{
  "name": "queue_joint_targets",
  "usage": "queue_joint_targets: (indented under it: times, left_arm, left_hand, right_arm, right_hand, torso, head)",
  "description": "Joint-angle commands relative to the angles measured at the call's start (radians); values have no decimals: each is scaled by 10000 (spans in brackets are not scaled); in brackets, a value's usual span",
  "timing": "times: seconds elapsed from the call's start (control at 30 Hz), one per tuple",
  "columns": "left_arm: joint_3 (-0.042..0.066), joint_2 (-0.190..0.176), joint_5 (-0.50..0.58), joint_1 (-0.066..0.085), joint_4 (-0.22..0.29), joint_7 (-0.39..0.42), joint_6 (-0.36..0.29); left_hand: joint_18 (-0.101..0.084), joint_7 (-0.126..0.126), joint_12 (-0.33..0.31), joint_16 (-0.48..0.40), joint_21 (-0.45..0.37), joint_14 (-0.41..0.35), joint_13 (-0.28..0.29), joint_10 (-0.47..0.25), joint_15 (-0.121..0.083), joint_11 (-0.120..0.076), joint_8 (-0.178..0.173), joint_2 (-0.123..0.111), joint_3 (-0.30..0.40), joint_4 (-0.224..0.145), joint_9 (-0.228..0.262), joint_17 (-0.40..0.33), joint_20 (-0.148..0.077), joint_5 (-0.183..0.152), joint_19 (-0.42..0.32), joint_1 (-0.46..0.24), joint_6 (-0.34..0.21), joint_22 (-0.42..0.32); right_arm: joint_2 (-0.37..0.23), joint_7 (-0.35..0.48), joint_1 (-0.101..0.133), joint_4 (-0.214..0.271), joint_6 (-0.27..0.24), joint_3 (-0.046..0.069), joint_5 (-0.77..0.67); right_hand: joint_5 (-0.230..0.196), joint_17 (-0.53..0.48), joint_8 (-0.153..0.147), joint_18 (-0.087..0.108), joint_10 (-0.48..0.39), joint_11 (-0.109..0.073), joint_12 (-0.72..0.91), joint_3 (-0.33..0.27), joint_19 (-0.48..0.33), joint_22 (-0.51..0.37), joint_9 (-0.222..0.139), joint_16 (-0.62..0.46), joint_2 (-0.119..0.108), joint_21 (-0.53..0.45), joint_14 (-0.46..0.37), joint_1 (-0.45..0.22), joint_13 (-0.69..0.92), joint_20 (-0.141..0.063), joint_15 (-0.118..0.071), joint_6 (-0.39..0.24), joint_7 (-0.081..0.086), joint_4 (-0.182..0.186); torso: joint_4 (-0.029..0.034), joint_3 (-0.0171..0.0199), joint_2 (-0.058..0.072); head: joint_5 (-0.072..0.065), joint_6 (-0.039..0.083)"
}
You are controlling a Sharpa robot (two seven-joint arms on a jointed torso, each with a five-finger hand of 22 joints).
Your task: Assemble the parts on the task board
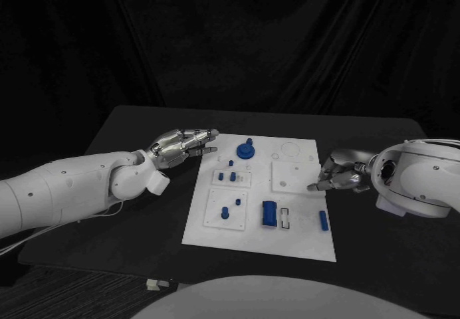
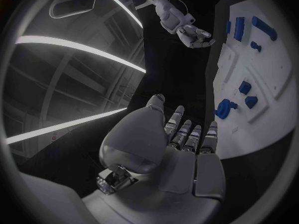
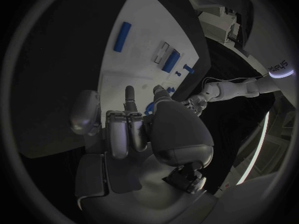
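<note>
Head view is showing your left hand point(image 1: 182, 145) hovering over the worktop point(image 1: 134, 126) just beside the task board's point(image 1: 297, 246) far left corner, fingers stretched out together toward the board and holding nothing. Your right hand point(image 1: 340, 174) is sitting at the board's right edge with its fingers curled in, holding nothing.

On the board, a round blue knob point(image 1: 246, 150) is standing near the far edge closest to the left hand, small blue pegs point(image 1: 226, 177) are standing in the left panels, and a blue block point(image 1: 270, 214) and a blue bar point(image 1: 323, 220) are lying near the front.

You are probably between placements. Next, you are likely picking a loose part, which calls for a careful pinch.
</note>
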Motion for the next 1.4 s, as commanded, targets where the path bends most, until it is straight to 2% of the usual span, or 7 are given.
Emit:
queue_joint_targets:
  times: [0.03,0.13,0.3,0.43,0.7,0.9,1.4]
  left_arm:
    - [9,19,64,-12,10,92,105]
    - [9,28,64,-12,6,86,113]
    - [9,30,63,-13,10,95,121]
    - [9,20,63,-13,16,104,117]
    - [9,16,63,-13,17,110,124]
    - [9,30,63,-13,4,96,132]
    - [9,33,63,-17,-16,-13,141]
  left_hand:
    - [-97,119,35,55,37,70,14,63,24,35,51,26,56,4,16,12,-20,33,69,85,76,6]
    - [-97,119,35,55,37,70,14,63,24,35,51,26,56,4,16,12,-20,33,69,85,76,6]
    - [-99,126,48,59,39,74,17,75,26,45,60,32,61,8,19,13,-20,32,74,82,100,7]
    - [-101,134,61,64,39,78,19,90,27,56,68,34,64,9,21,14,-20,33,76,80,122,6]
    - [-101,134,61,64,39,78,19,90,27,56,68,34,64,9,21,14,-20,33,76,80,122,6]
    - [-103,142,68,63,38,77,20,95,27,69,77,36,68,9,24,12,-20,34,74,80,142,-5]
    - [-106,148,72,62,39,76,19,96,27,76,84,44,74,11,25,12,-20,35,79,80,158,0]
  right_arm:
    - [72,-1145,37,-165,1562,-6,421]
    - [134,-1242,55,-327,1734,-7,120]
    - [247,-1340,61,-576,2020,-8,-464]
    - [338,-1385,3,-688,2225,-8,-646]
    - [451,-1396,-208,-695,2093,-8,-726]
    - [535,-1381,-384,-716,1845,-8,-678]
    - [626,-1381,-775,-765,1719,-8,-652]
  right_hand:
    - [-212,2416,-101,-106,1066,-121,25,104,21,1429,-356,-44,35,89,1003,226,2635,15,-58,573,-116,-192]
    - [-290,2308,-143,-133,1066,-203,25,137,73,1470,-567,-92,67,254,982,212,2635,-40,-122,1005,-211,-219]
    - [-933,1967,-212,-237,1066,-379,25,123,266,1612,-870,-238,110,859,926,69,2635,-189,-284,1693,-389,-203]
    - [-996,1885,-255,-238,1066,-421,25,182,278,1612,-987,-270,144,883,913,143,2635,-234,-324,1905,-454,-281]
    - [-1092,1826,-294,-230,1066,-471,25,196,255,1596,-1171,-292,162,840,904,18,2635,-282,-376,2289,-522,-256]
    - [-1231,1801,-331,-224,1066,-488,25,189,242,1587,-1233,-301,154,808,900,-43,2635,-297,-390,2363,-539,-238]
    - [-1198,1635,-522,-201,1066,-472,25,240,195,1547,-1379,-371,110,663,869,29,2635,-304,-380,2239,-495,-344]
  torso:
    - [-3,9,33]
    - [4,8,24]
    - [7,5,14]
    - [5,5,3]
    - [5,6,12]
    - [-4,4,13]
    - [-2,3,12]
  head:
    - [-33,0]
    - [-36,0]
    - [-69,0]
    - [-120,0]
    - [-179,0]
    - [-217,0]
    - [-226,0]
